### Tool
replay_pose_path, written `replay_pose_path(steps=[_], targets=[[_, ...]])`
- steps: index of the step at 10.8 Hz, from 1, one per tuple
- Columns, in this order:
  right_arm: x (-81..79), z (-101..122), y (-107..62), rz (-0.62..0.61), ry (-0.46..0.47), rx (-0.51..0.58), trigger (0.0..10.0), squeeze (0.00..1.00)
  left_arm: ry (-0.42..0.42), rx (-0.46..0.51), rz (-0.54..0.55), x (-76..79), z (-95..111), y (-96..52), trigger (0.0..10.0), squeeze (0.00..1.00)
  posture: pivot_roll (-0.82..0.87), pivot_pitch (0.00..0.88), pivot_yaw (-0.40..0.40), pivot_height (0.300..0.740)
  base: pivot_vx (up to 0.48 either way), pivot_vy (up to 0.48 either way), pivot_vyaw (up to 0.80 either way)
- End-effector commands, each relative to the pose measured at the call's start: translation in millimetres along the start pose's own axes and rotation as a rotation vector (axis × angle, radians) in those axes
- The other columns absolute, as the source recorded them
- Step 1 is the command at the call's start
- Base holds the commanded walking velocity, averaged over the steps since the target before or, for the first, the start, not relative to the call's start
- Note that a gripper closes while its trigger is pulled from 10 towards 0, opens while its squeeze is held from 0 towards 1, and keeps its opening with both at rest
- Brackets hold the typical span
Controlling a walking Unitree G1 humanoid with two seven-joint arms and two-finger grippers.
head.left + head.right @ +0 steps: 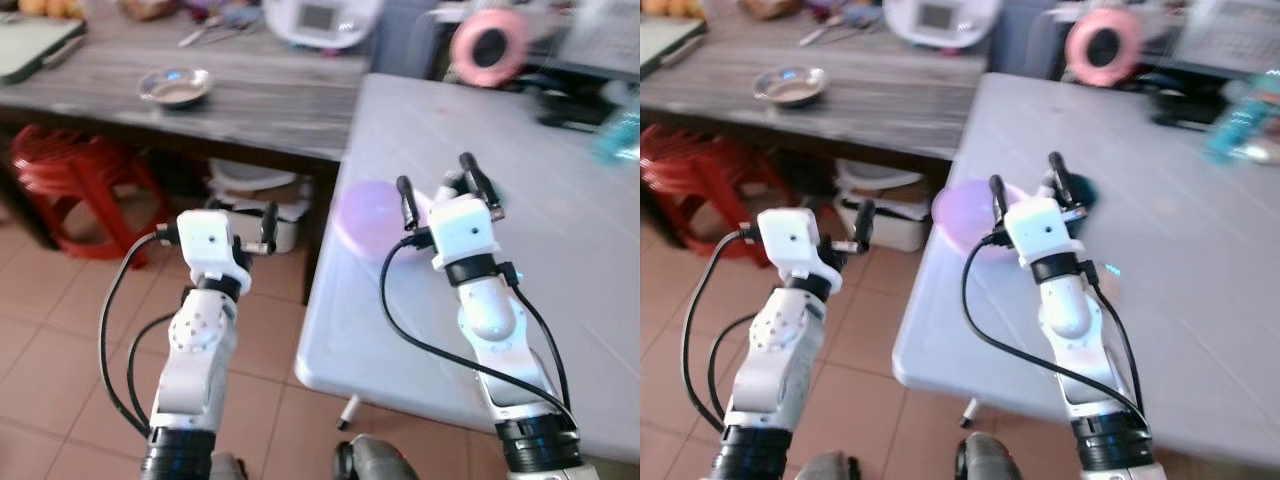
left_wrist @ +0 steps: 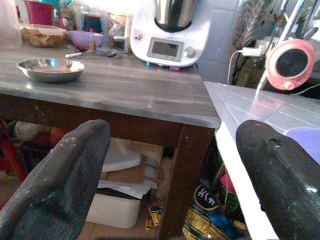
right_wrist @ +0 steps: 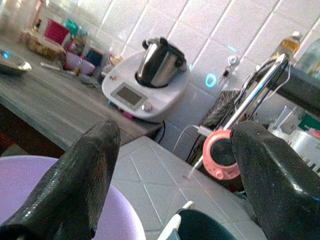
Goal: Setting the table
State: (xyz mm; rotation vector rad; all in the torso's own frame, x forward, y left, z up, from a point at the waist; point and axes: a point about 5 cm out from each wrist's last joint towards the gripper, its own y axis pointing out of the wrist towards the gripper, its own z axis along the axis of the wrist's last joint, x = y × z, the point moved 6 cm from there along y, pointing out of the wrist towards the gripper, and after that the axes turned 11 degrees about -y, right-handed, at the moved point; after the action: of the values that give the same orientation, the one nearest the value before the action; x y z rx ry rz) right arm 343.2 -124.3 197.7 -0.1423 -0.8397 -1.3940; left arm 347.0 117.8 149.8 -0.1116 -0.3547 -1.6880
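Here the step in hand was judged to be the approach to a first item for the table setting; nothing was held by either arm.

1. Right pincer (image 1: 1025,178): it stood over the near corner of the pale grey bench (image 1: 1200,330), with its two black fingers (image 3: 85,175) apart and nothing between them. In the right wrist view the gap between the fingers looked across the bench top toward a pink round device (image 3: 222,157) at the far side.

2. Purple bowl (image 1: 965,220): it rested on the pale grey bench at the corner nearest the robot, just beside the right pincer on its left. A dark teal object (image 3: 210,227) lay just beyond the pincer; its kind could not be told.

3. Left pincer (image 1: 268,228): it hung over the tiled floor (image 1: 60,330), off the bench edge, fingers apart and empty. It faced the dark wooden bench (image 2: 130,95), on which stood a steel dish (image 2: 50,70) and a white kitchen appliance (image 2: 172,32), well apart from the pincer.

4. Next move, as a judgement: the right pincer would have to shift toward the bowl's rim, drop one finger inside and one outside, and close there. The thin rim calls for a square, firm grip, since the bowl sat close to the bench edge.
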Motion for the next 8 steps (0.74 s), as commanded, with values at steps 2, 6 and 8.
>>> replay_pose_path(steps=[2,6,8], targets=[[-12.8,19,8.7,0.073,0.063,0.075,10.0,0.00,0.008,0.009,0.020,-7.4,3,-0.4,10.0,0.00,-0.07,0.100,-0.040,0.740,0.000,0.000,0.00],[-45.2,-8,-12.6,0.245,0.197,-0.079,10.0,1.00,0.026,-0.052,-0.046,-1.6,-7,-1.2,10.0,0.00,-0.07,0.103,-0.036,0.740,0.000,0.000,0.00],[-50.2,-18,-17.7,0.313,0.185,-0.120,10.0,1.00,0.012,-0.077,-0.067,3.3,-13,-2.2,10.0,0.00,-0.08,0.104,-0.036,0.740,0.000,0.000,0.00]])
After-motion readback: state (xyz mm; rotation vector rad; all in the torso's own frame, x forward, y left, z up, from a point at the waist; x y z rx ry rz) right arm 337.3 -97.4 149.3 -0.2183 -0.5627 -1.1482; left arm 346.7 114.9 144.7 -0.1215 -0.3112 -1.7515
